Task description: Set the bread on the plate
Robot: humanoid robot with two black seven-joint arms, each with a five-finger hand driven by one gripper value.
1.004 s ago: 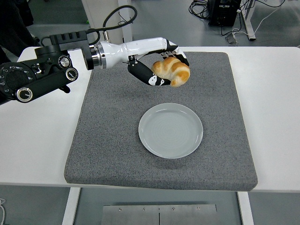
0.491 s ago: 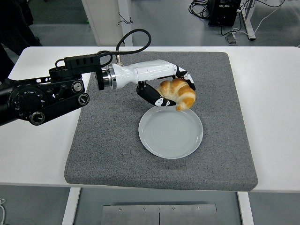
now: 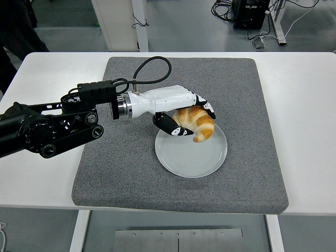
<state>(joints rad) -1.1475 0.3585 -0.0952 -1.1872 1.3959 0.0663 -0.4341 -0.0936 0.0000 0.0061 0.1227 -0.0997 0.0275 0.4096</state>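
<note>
A golden croissant (image 3: pixel 197 122) is held in my left hand (image 3: pixel 190 118), whose fingers (image 3: pixel 175 128) curl around it from the left and above. Hand and bread hover over the far part of a pale grey round plate (image 3: pixel 191 152) that lies on the grey mat (image 3: pixel 126 157). I cannot tell whether the croissant touches the plate. My left arm (image 3: pixel 52 126) reaches in from the left edge. The right arm is out of view.
The mat covers the middle of the white table (image 3: pixel 310 131). Behind the table stand a white post (image 3: pixel 118 23) and cables with a black box (image 3: pixel 252 13) on the floor.
My left hand has carried the croissant toward me and downward, from above the mat's far part to just over the plate's far rim. The plate stayed put.
</note>
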